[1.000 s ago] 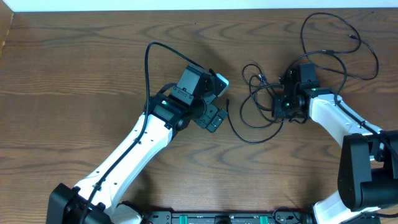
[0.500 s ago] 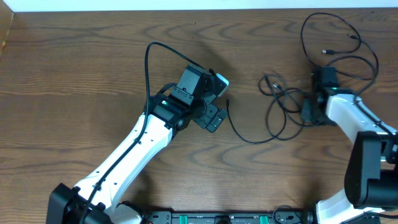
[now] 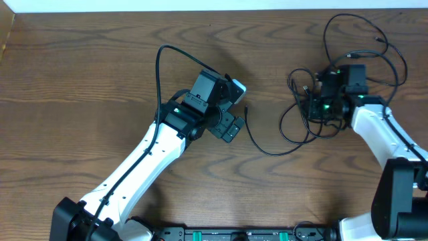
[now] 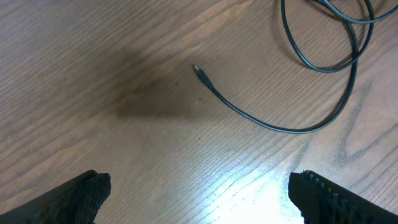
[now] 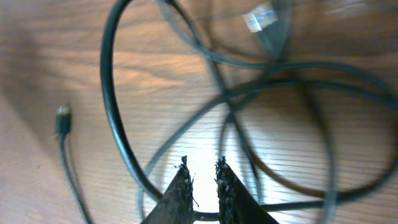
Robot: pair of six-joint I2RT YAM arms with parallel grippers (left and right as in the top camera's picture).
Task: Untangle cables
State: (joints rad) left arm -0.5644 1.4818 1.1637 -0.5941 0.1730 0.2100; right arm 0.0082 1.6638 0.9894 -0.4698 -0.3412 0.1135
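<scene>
Wooden table (image 3: 80, 67), two arms, black cables (image 3: 299, 119) bunched on the right side. The tangle sits right under the right arm's wrist, with several thin cords crossing each other. One big loose loop (image 3: 374, 40) runs out toward the far right corner of the table. One long strand (image 3: 267, 148) curves out of the tangle toward the middle of the table and ends in a small plug (image 4: 198, 70), lying flat just beside the left gripper and not touching it.

Left gripper (image 4: 199, 183): jaws spread wide, nothing between them, hovering over bare wood. Only that plug end and part of a curved cord (image 4: 323, 65) show in its wrist view.

Right gripper (image 5: 203, 177): fingertips (image 5: 183, 180) nearly together with a thin slit between them, pointing into the tangle. Overlapping cords lie directly ahead of the tips. One cord crosses low behind the fingers, but I cannot tell if anything is pinched. The view is blurred.

Also in the right wrist view are a pale connector (image 5: 258, 18) at the top, out of focus, and another small dark plug end (image 5: 62, 121) on the wood at the left, apart from the main loops.

No white cord can be made out.
</scene>
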